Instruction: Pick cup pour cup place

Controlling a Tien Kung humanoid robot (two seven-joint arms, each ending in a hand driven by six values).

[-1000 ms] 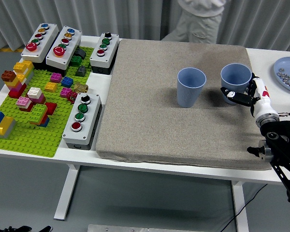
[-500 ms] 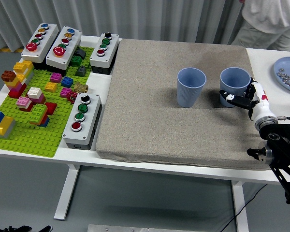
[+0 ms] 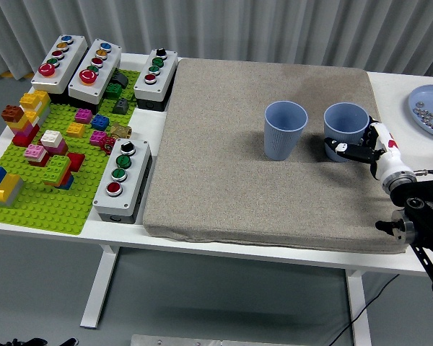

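Cups sit upright side by side on a coarse grey-beige mat (image 3: 252, 166) that covers most of the white table (image 3: 418, 155): the left cup (image 3: 285, 130) stands free, and the right cup (image 3: 345, 131) is at the mat's right part, both blue, tapered and matte. The right hand (image 3: 361, 148) — white with black fingers — reaches in from the lower right, its fingers wrapped around the right cup's lower wall, touching it. How firm the hold is cannot be told, since the far fingers are hidden behind the cup. The black arm behind it is cut off by the picture's edge.

Left of the mat lies a studded green baseplate (image 3: 50, 194) carrying small plastic bricks in many colours, and four grey button boxes (image 3: 123, 180) with round red, green and black buttons stand around it. At the far right a pale blue plate (image 3: 422, 108) — half cut off — holds small metallic pieces and something orange, too small to make out.
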